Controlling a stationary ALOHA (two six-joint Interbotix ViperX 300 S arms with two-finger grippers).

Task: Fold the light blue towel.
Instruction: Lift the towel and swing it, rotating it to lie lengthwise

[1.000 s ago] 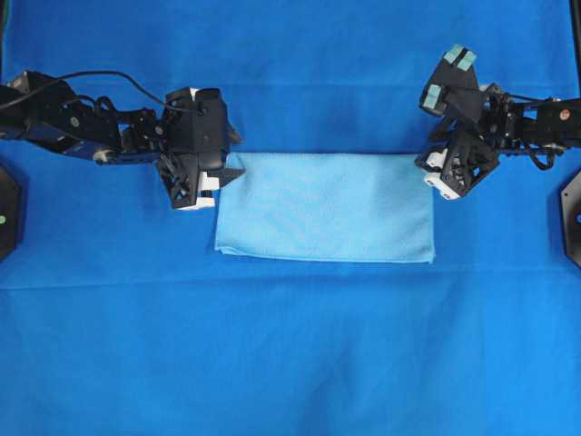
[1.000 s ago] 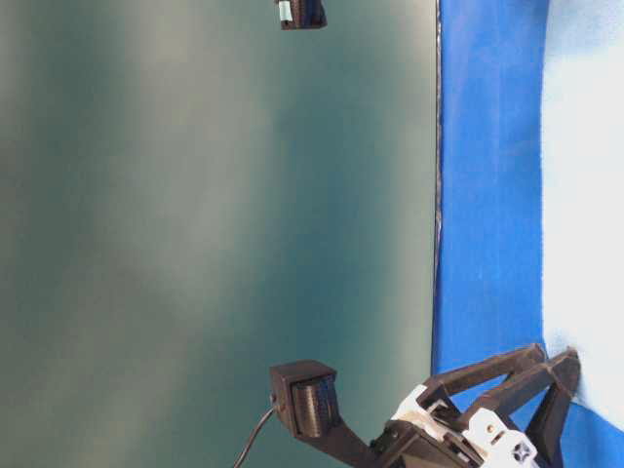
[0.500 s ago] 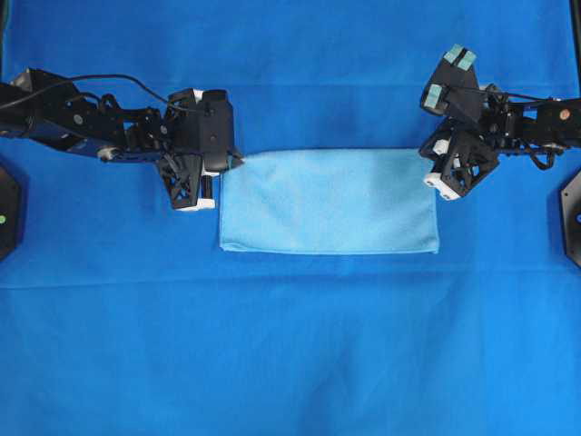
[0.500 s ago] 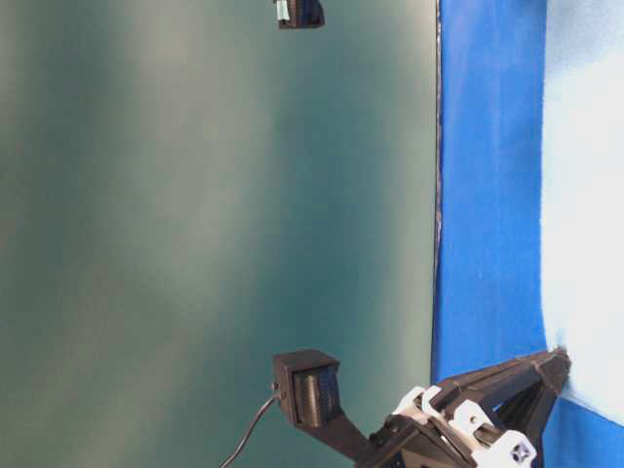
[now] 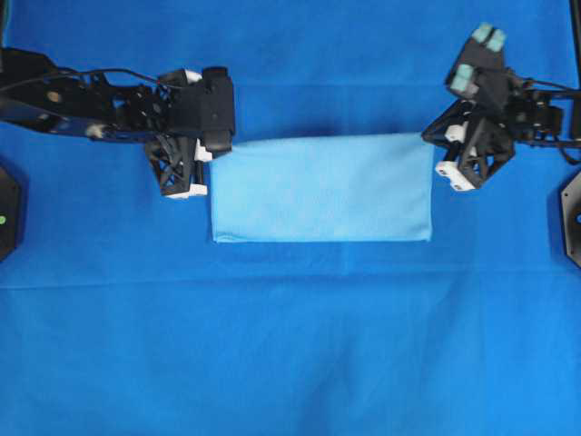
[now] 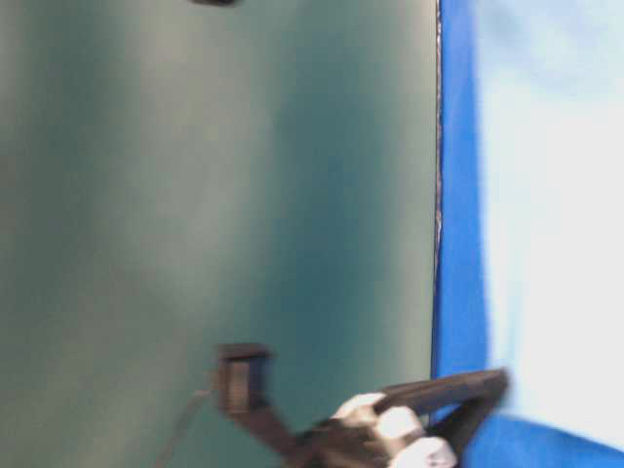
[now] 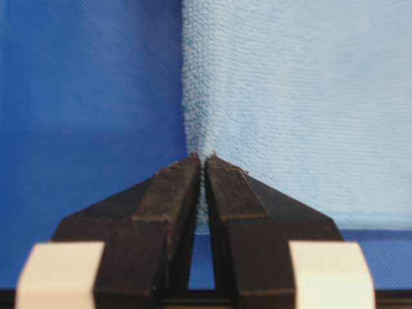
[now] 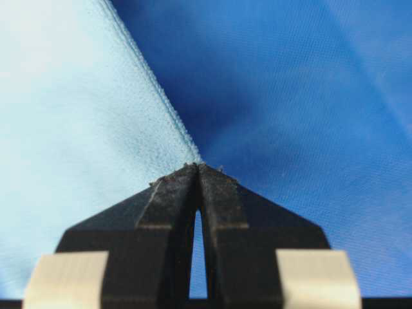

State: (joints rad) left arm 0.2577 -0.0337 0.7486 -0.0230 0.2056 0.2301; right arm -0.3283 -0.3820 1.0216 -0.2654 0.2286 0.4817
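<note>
The light blue towel point(image 5: 321, 188), already halved, is lying on the tabletop's royal-blue cloth point(image 5: 290, 345). The left tool point(image 7: 203, 161) and right tool point(image 8: 198, 166) are pinching its far corners, seemingly lifted; next, carrying them evenly toward the near edge.

Lab bench | royal-blue table cloth point(image 5: 290, 345) | two robot arms

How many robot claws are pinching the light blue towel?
2. The left gripper has its jaws shut on one far corner of the light blue towel; the right gripper is shut on the other far corner.
</note>
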